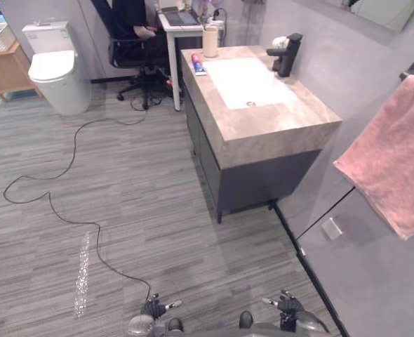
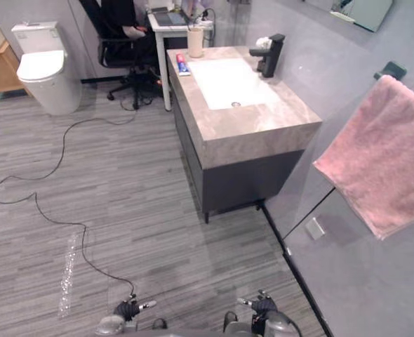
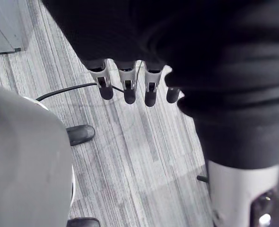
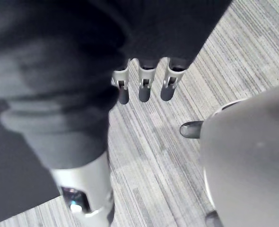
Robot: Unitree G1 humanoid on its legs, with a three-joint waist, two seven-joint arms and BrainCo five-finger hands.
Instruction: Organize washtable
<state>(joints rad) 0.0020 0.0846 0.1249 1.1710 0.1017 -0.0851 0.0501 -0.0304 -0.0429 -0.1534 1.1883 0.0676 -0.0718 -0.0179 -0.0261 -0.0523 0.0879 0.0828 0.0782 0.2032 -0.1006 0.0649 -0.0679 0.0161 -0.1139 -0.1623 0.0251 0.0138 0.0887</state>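
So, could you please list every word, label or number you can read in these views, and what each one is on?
No text here can be read.
Tube on the washtable: red, white and blue print, too small to read.
Laptop at the back: screen too blurred to read.
Cup and pink towel: no markings visible.

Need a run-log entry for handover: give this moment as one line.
left hand: open, empty, low | right hand: open, empty, low | washtable: ahead, untouched | toothpaste tube, beige cup: on its far end
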